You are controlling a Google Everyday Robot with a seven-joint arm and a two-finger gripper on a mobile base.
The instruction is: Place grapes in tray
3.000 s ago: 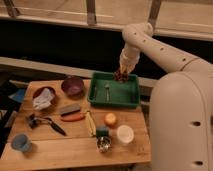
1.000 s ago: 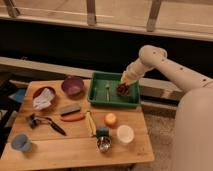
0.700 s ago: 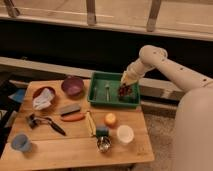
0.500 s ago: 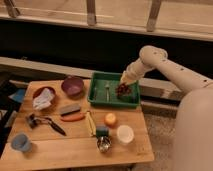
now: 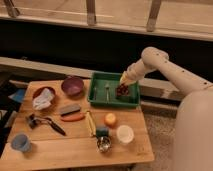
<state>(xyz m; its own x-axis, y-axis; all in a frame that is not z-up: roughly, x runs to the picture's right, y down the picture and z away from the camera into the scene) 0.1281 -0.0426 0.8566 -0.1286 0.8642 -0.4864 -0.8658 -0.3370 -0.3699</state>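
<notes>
In the camera view, the gripper [image 5: 122,86] reaches down over the right end of the green tray [image 5: 100,102] at the back of the wooden table [image 5: 75,147]. The grapes [image 5: 122,90] sit inside the tray right at its tip. Whether its fingers clamp them or stand apart cannot be told.

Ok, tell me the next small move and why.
Probably release, then lift clear: the end effector is above the right end of the tray, and the grapes already sit inside its rim.
</notes>
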